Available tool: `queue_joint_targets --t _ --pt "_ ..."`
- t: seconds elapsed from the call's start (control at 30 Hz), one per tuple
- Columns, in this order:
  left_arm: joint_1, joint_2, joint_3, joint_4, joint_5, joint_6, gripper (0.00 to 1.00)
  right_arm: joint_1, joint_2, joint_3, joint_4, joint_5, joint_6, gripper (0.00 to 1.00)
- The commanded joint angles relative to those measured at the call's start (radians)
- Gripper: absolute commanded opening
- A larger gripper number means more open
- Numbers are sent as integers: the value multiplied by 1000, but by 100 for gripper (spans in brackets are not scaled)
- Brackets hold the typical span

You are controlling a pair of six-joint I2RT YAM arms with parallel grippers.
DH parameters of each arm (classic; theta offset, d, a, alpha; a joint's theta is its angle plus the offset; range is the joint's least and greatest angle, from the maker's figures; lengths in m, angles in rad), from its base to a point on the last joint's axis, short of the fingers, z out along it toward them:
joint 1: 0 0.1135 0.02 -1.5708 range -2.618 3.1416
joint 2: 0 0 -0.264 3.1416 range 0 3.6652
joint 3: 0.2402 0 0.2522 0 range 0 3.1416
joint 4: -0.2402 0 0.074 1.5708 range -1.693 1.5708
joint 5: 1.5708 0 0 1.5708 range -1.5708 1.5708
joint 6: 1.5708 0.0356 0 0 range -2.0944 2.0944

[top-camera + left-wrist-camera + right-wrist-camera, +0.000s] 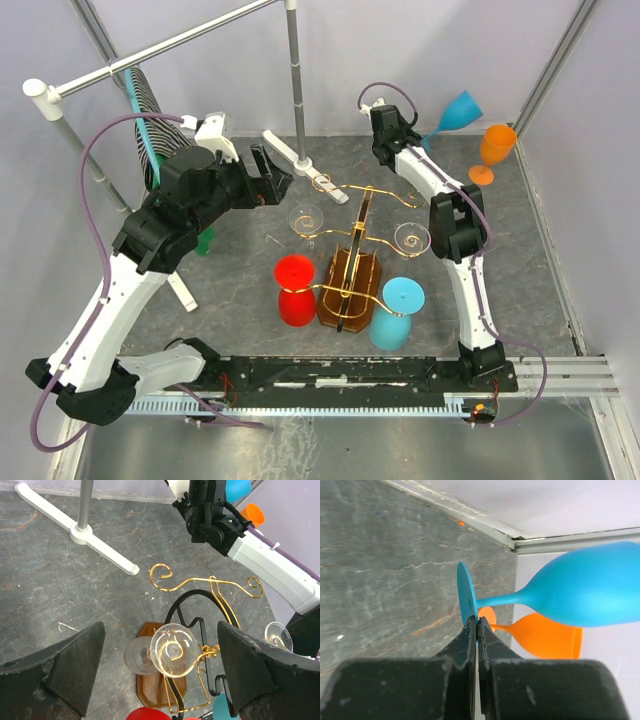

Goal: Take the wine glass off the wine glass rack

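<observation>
The wine glass rack [352, 262] is a gold wire stand on a brown wooden base, mid-table. Hanging from it are two clear wine glasses [307, 220] [412, 238], a red one [295, 290] and a light blue one [395, 312]. My left gripper [280, 178] is open above and behind the left clear glass. In the left wrist view that glass [173, 649] sits between my wide-apart fingers [65, 670], untouched, with the gold scrolls [210, 587] beyond. My right gripper [477, 625] is shut on the foot of a blue wine glass [585, 592], held tilted off the table at the far right [455, 112].
An orange glass [493, 150] stands upright at the far right corner, close to the held blue glass. A grey pole frame [295, 80] rises behind the rack, its white foot [300, 158] on the table. A striped cloth [150, 120] hangs at the far left.
</observation>
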Motion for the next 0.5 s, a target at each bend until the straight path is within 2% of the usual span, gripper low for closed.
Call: queue_joint_targets --t 0.0,0.47 --pt "-5 -4 9 39 3 41 99 -8 12 -21 262 103 -180 1" --pt "-5 0 20 39 4 56 99 -62 72 -183 420 51 -227 0"
